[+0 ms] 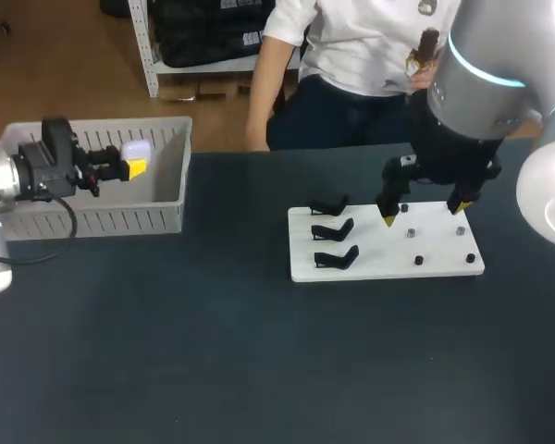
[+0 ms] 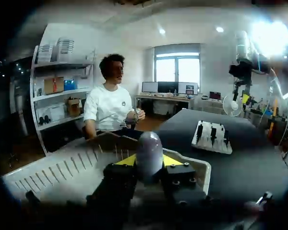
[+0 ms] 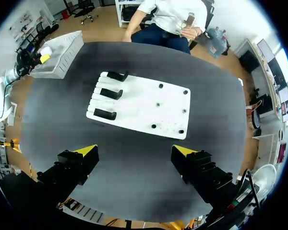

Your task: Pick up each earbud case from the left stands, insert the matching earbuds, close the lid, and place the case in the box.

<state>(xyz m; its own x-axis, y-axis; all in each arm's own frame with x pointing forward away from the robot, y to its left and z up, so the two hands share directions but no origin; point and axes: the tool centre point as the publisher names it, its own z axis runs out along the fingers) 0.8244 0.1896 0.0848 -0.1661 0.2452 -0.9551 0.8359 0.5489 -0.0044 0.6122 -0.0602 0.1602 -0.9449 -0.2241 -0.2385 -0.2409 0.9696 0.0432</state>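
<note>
Seemingly near done, the left gripper (image 2: 149, 162) clamps an earbud case (image 2: 149, 146) over the box (image 1: 92, 220), the stands (image 1: 336, 230) all bare (right gripper (image 1: 425, 213) hangs spread wide above the board (image 1: 388, 265)).

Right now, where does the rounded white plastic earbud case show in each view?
Head view: the white earbud case sits in the left gripper, over the grey slatted box at the table's left.
Left wrist view: the case stands between the gripper's yellow tips, with the box under and ahead of it.
Right wrist view: the case is small and far off, at the box.
Shared landmark: the grey slatted box.
</note>
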